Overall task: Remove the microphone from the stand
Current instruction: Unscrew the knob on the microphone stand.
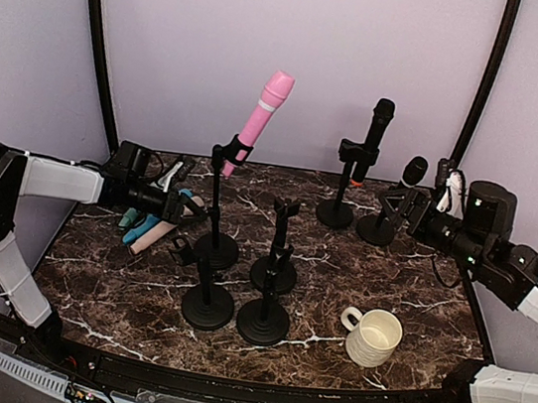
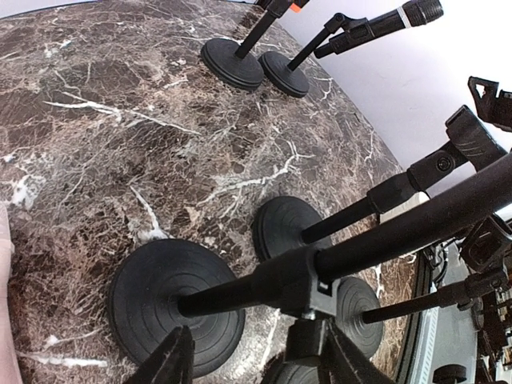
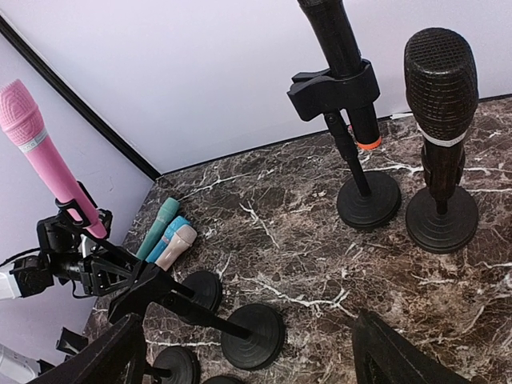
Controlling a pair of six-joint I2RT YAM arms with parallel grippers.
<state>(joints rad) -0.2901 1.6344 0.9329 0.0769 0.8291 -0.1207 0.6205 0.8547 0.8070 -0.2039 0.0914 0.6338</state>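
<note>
A pink microphone (image 1: 261, 118) (image 3: 40, 152) sits tilted in the clip of a tall black stand (image 1: 217, 199). My left gripper (image 1: 191, 213) is low beside that stand's pole. In the left wrist view the pole (image 2: 416, 228) and its joint cross just above the left gripper (image 2: 258, 364), which is open and touches nothing. Two black microphones (image 1: 373, 136) (image 1: 412, 172) stand clipped at the back right. My right gripper (image 1: 416, 207) hovers next to the shorter one, open (image 3: 252, 364) and empty.
Teal, blue and beige microphones (image 1: 150, 228) (image 3: 168, 237) lie flat at the back left. Three empty black stands (image 1: 273, 262) crowd the table's middle front. A cream mug (image 1: 372, 337) stands at the front right. Flat walls close the back.
</note>
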